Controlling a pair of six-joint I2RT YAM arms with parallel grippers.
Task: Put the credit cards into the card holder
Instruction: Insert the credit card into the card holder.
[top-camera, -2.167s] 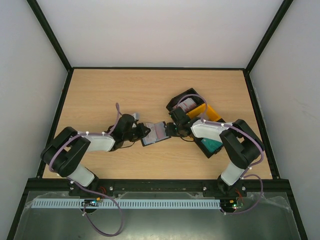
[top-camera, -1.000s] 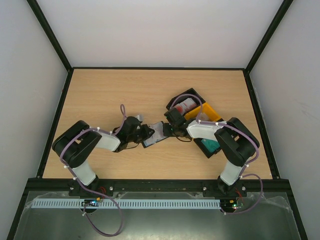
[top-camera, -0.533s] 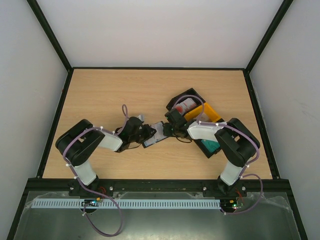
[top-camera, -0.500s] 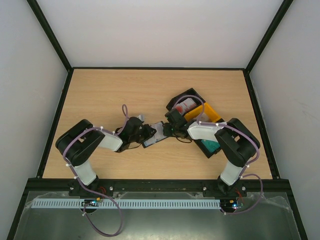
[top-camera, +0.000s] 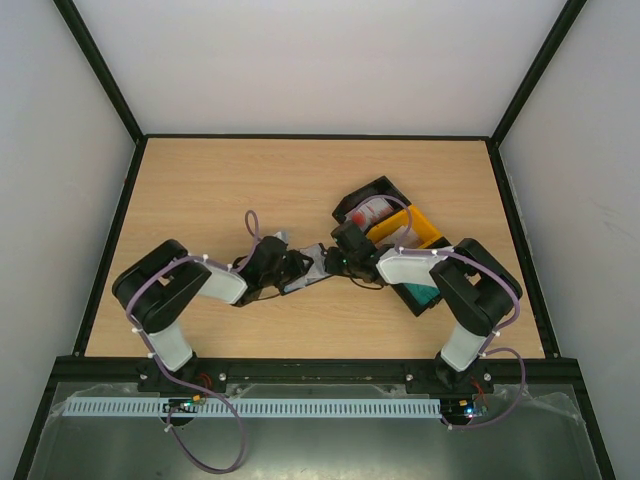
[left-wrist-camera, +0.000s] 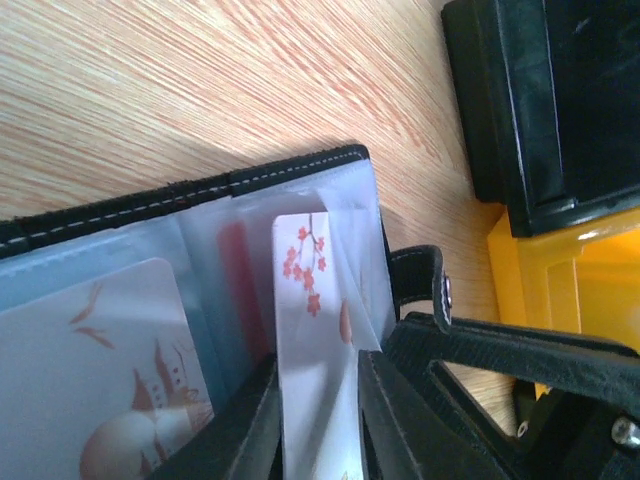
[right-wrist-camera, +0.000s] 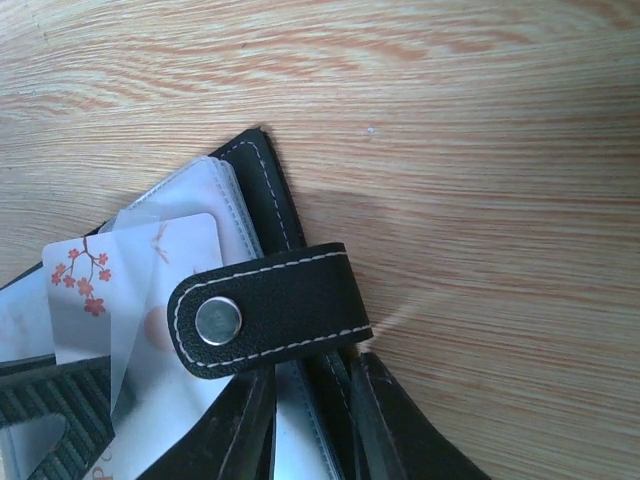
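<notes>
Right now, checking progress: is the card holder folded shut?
No, the card holder lies open, its clear sleeves and a blossom card showing.

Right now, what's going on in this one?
Two robot arms are working on an open card holder on the table. The right gripper clamps its edge by the snap strap. A blossom-print card sits partway in a clear pocket, between the fingers of the left gripper; whether they grip it is unclear. More cards wait in the bins.
</notes>
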